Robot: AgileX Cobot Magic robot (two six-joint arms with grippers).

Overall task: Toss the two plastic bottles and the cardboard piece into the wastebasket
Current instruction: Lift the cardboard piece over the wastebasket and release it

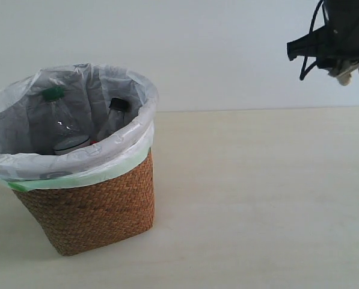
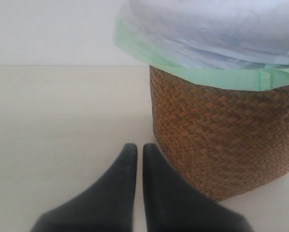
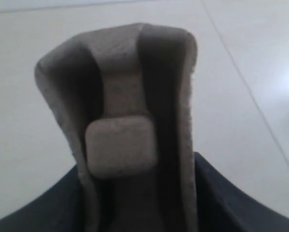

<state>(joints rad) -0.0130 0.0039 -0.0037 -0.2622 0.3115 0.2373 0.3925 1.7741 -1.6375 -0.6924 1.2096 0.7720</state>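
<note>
The cardboard piece (image 3: 129,121) was gripped by the right gripper (image 1: 341,60), clamped between its dark fingers and held high above the table (image 1: 263,205), well apart from the wastebasket (image 1: 95,205) and off to its right in the exterior view. The piece was judged light and fairly stiff, with a rough, fibrous surface unlikely to slip. Its moulded walls could be crushed by a hard squeeze, so a moderate hold near one end, as seen here, was thought sensible. Being so light, it might tumble when let go, and a release directly over the opening was considered advisable.

Both plastic bottles were seen inside the basket. The green-capped bottle (image 1: 62,126) leaned toward the left side and the black-capped bottle (image 1: 114,117) stood beside it, both within the white bag liner (image 1: 131,135). Their caps reached close to the rim — the cardboard might lodge on them rather than fall to the bottom, though this was only a guess.

The left gripper (image 2: 138,152) was found low, just beside the basket's woven wall, its fingers drawn almost together with only a thin slit between them and nothing held. It could not be made out in the exterior view. No object was seen on the table between the right gripper and the basket — only the puffed-up bag edge was judged a possible snag.
</note>
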